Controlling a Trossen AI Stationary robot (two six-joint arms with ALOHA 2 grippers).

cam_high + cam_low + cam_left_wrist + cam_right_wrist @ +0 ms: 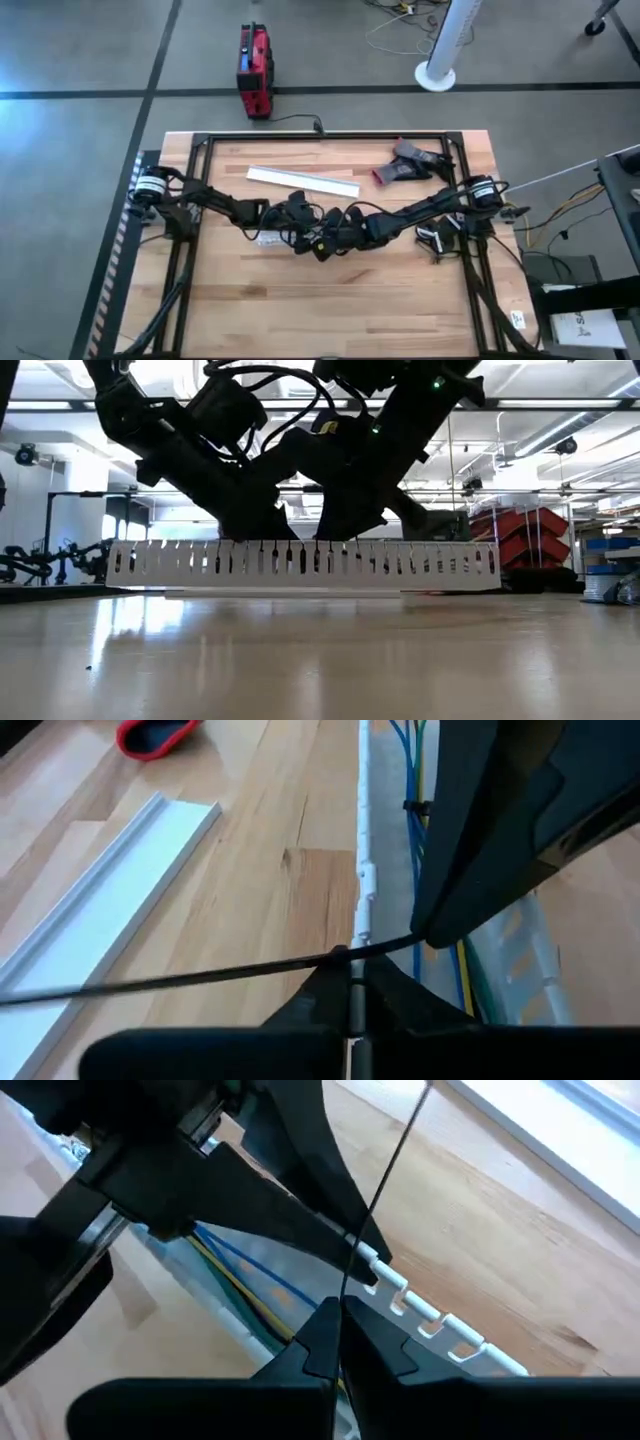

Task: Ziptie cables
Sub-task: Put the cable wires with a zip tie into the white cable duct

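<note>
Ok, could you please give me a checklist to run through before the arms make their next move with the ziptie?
1. Grip of right gripper on the ziptie: ok, shut on it.
2. Grip of left gripper on the ziptie: ok, shut on it.
3. The cables lie inside the slotted channel: ok.
4. The ziptie is looped round the cables: not ok, it runs straight.
5. The loose white cover lies away from both grippers: ok.

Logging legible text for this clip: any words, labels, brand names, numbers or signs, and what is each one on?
None can be read in any view.
White paper sheet on the floor at the table's right: print too small to read.
Red case on the floor beyond the table: no legible marking.
White slotted channel: no lettering visible.
</note>
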